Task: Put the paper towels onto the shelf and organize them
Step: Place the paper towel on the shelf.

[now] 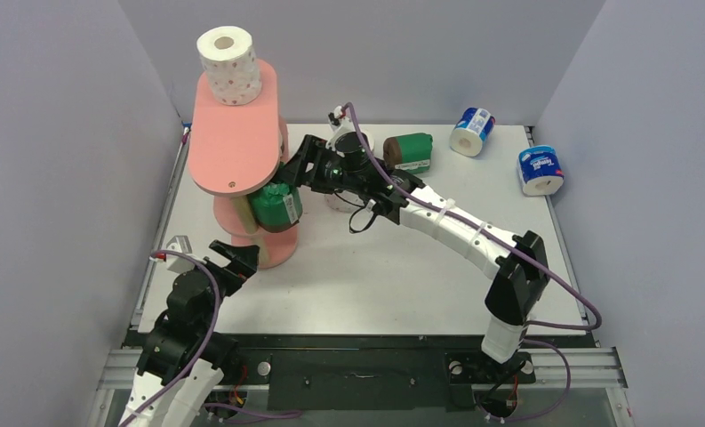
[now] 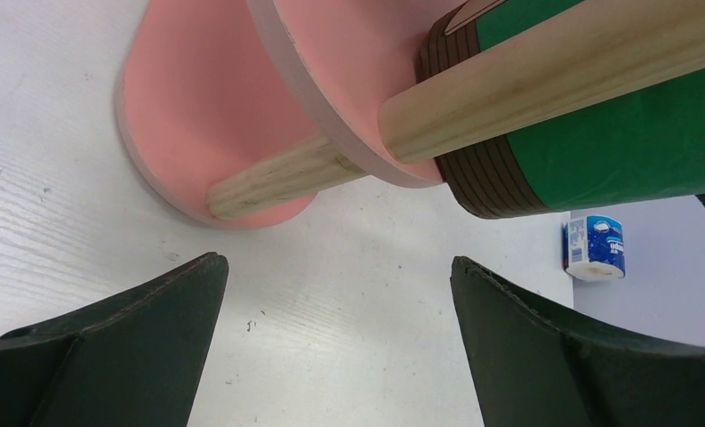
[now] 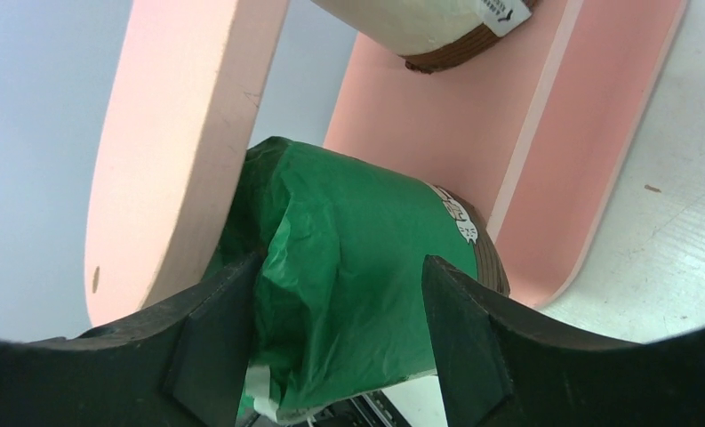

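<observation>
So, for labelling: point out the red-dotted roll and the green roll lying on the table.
Red-dotted roll (image 1: 233, 80): top external view, its dotted side.
Green roll on the table (image 1: 414, 149): top external view, its green wrapper.

Lab test cell: grey partition walls (image 1: 46, 178) enclose white table (image 1: 375, 276).

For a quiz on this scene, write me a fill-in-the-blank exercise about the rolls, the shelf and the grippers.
The red-dotted roll stands on the shelf's ____ tier.
The right gripper flanks the middle-tier roll, whose wrapper is ____.
____ blue-white rolls lie on the table.
The left gripper stands ____, holding nothing.
Missing: top; green; two; open.
</observation>
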